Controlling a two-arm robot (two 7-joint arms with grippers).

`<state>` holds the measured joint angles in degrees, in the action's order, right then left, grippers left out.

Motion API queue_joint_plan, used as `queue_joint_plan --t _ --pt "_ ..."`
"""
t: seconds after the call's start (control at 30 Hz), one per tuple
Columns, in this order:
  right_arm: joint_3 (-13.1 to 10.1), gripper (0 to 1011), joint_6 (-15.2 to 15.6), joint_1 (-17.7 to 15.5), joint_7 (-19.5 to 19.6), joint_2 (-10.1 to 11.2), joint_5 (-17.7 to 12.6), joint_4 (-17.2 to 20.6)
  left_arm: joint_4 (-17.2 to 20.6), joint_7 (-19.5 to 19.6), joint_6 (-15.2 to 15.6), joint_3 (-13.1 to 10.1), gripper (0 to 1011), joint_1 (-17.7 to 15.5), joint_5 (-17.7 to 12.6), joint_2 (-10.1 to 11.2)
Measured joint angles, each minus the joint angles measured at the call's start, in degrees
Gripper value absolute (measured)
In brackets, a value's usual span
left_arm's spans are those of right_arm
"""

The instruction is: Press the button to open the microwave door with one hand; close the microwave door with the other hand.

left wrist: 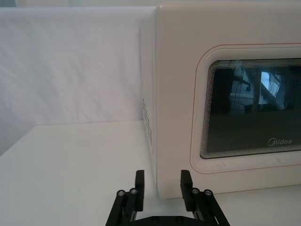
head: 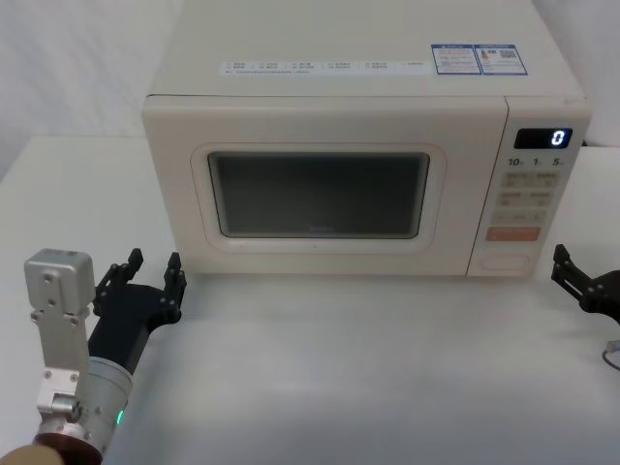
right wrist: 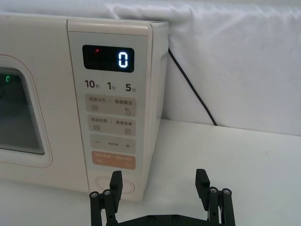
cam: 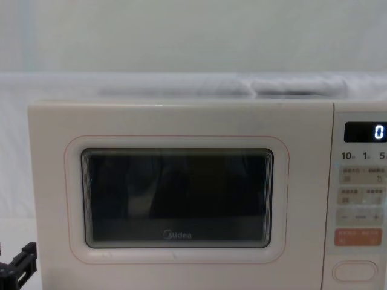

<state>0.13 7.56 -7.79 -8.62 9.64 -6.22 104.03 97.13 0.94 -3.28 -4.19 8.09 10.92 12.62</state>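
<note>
Microwave door (head: 318, 194) shut, on desk (head: 339, 368); button (head: 508, 260) at panel bottom, untouched; left hand (head: 150, 276) fingers apart near door's left corner; right hand (head: 579, 281) fingers apart, cut off at frame edge beside panel.

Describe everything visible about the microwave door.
The microwave door is a large cream panel, plastic by its look, covering most of the oven's front, left of the control panel. A thin pink outline rings its dark, rounded-rectangle window, which has a grey Midea logo at its lower edge. The door is shut, upright and flush with the front. Nothing touches it; the left gripper hangs open near its lower left corner.
</note>
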Motion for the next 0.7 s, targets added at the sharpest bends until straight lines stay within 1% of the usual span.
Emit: queue_joint_plan --t 0.1,0.2,0.27,0.3,0.37,0.43,0.5,0.53,0.6,0.7 --pt "0.0 1002 0.0 0.0 0.0 0.0 0.0 0.0 0.0 0.0 0.0 0.0 561 0.0 0.0 0.0" --pt "0.0 1002 0.0 0.0 0.0 0.0 0.0 0.0 0.0 0.0 0.0 0.0 685 0.0 0.0 0.0" --pt "0.0 1002 0.0 0.0 0.0 0.0 0.0 0.0 0.0 0.0 0.0 0.0 717 0.0 0.0 0.0" --pt "0.0 1002 0.0 0.0 0.0 0.0 0.0 0.0 0.0 0.0 0.0 0.0 780 0.0 0.0 0.0" --pt "0.0 1002 0.0 0.0 0.0 0.0 0.0 0.0 0.0 0.0 0.0 0.0 818 0.0 0.0 0.1" --pt "0.0 1002 0.0 0.0 0.0 0.0 0.0 0.0 0.0 0.0 0.0 0.0 891 0.0 0.0 0.1" --pt "0.0 1002 0.0 0.0 0.0 0.0 0.0 0.0 0.0 0.0 0.0 0.0 924 0.0 0.1 0.1" --pt "0.0 1002 0.0 0.0 0.0 0.0 0.0 0.0 0.0 0.0 0.0 0.0 968 0.0 0.1 0.1" --pt "0.0 1002 0.0 0.0 0.0 0.0 0.0 0.0 0.0 0.0 0.0 0.0 1000 0.0 0.1 0.1" --pt "0.0 1002 0.0 0.0 0.0 0.0 0.0 0.0 0.0 0.0 0.0 0.0 1001 0.0 0.1 0.1"
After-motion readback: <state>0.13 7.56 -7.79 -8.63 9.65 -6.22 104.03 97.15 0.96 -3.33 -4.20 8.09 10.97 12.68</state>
